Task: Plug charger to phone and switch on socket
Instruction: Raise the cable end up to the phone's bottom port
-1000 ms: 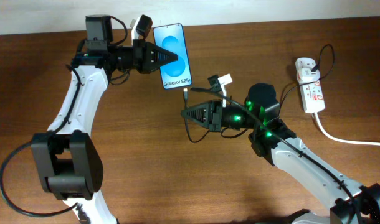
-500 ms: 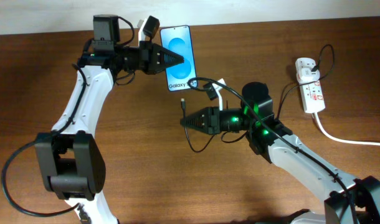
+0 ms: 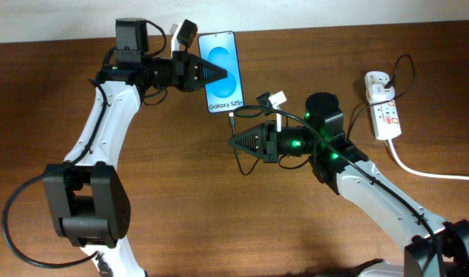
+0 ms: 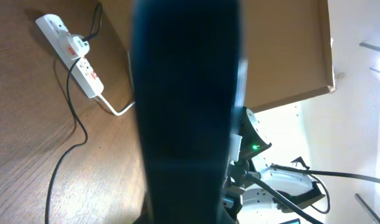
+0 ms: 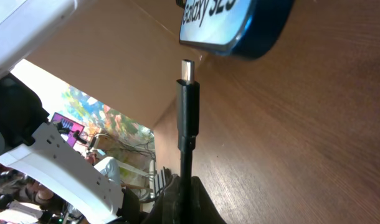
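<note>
My right gripper (image 3: 234, 142), clamping the thin black charger cable (image 5: 187, 118), has neared the slim blue-screened phone (image 3: 219, 50), upper centre, clamped by my left gripper (image 3: 221, 75); insertion looks next.

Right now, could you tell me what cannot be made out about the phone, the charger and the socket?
- Phone port: right wrist view, lost on the dark rim; overhead, too small.
- Socket switch state: overhead and left wrist views, too small.
- Left gripper fingers: left wrist view, the blurred dark phone fills the middle.
- Charger grip: right wrist view, right gripper lost in shadow at the bottom edge.
</note>
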Controlling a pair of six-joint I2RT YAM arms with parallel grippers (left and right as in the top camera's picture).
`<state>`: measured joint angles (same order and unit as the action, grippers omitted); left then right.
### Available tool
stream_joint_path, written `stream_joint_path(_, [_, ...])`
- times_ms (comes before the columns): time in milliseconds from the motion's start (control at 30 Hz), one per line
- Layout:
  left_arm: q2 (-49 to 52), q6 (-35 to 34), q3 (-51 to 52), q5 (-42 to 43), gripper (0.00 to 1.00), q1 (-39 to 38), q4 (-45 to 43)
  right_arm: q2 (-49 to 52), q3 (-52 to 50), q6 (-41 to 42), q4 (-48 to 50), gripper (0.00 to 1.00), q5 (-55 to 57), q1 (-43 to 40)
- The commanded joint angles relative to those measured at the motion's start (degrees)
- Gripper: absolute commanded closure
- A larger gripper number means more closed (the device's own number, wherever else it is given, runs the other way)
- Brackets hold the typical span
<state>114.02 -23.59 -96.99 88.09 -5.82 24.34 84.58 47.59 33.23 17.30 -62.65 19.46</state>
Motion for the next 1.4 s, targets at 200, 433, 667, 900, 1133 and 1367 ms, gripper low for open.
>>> stream_joint_path(200, [-1.33,-2.58,-0.85,1.95,1.00,-0.42,-0.26,-0.48,1.14,-1.01,0.00,0.96,1.46,-0.37])
stream_joint_path(433, [-1.33,-2.54,-0.85,0.63,1.00,-2.29,-0.26,-0.48,1.18,-0.15,0.04,0.96,2.05,-0.37])
stream_joint_path(667, [-1.33,-4.02,-0.85,0.63,1.00,-1.99,-0.33,-0.48,1.18,0.24,0.00,0.96,2.10,-0.37])
stream_joint_path(900, [-1.33,-5.75,-0.85,0.63,1.00,-0.50,-0.31,-0.48,1.18,1.33,0.00,0.96,2.10,-0.37])
stream_joint_path(1133, [-1.33,-5.70,-0.85,-0.90,1.00,-1.57,-0.31,-0.48,1.18,1.33,0.02,0.96,2.08,-0.35])
stream_joint_path(1367, [-1.33,-5.73,-0.85,-0.90,1.00,-1.95,-0.33,-0.48,1.18,1.57,0.00,0.96,2.08,-0.35])
